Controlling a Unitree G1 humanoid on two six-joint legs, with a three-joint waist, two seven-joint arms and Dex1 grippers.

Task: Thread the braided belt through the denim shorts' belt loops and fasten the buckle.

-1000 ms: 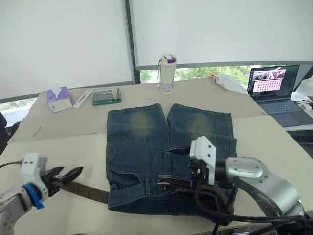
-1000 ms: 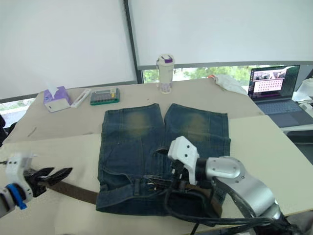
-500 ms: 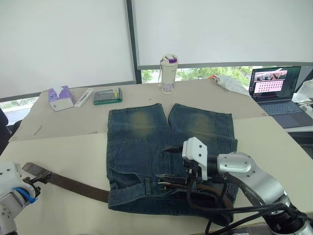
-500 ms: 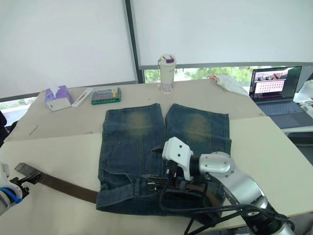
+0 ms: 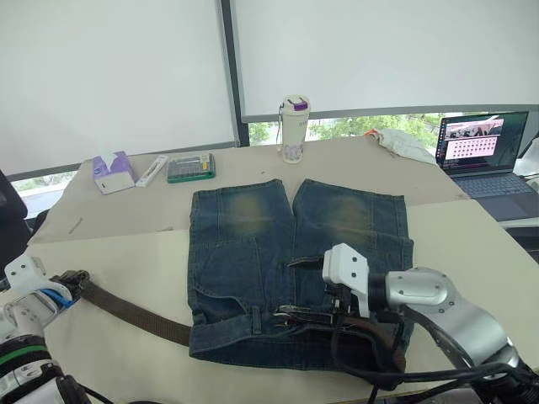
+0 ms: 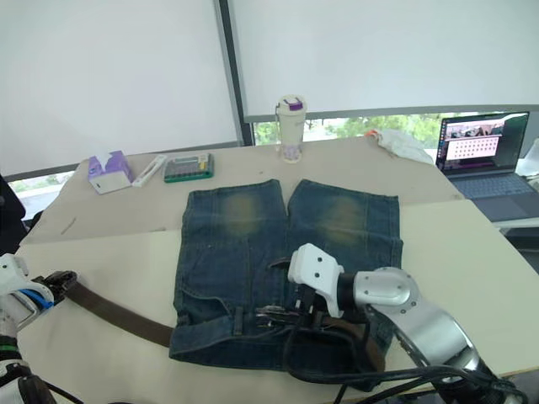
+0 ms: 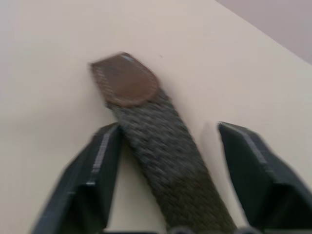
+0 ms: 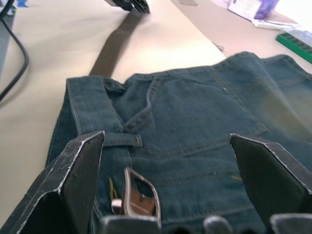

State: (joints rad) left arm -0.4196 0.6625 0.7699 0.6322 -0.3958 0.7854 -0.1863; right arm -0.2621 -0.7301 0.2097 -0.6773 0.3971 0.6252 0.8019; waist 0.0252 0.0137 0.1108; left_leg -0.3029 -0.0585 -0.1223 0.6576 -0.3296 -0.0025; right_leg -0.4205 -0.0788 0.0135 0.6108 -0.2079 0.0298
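Left gripper point(image 7: 165, 161): fingers spread wide, astride the braided belt point(image 7: 165, 161) just behind its reddish-brown leather tip point(image 7: 127, 80); pads apart from the strap on both sides, nothing gripped. Tip lay flat on the counter point(image 5: 118, 244), well to the left of the denim shorts point(image 5: 295, 252).

Right gripper point(image 8: 168, 180): fingers released and wide apart, hovering low over the waistband, grasping nothing. The buckle point(image 8: 139, 195), a silvery frame with brown leather trim, lay between them on the denim near the fly.

Braided belt: ran from the buckle at the front centre, under the waistband, and emerged at the shorts' left edge, then trailed diagonally across the counter to the left gripper. One of the belt loops point(image 8: 119, 140) showed by the left hip; whether the strap passed through it could not be told.

Denim shorts: spread flat, waistband nearest the robot, legs pointing away.

Progress, as judged: threading partly done at most. Remaining: bringing the tip round to the buckle and fastening.

Beyond: cup point(image 5: 294, 130), tissue box point(image 5: 112, 172), laptop point(image 5: 482, 147).
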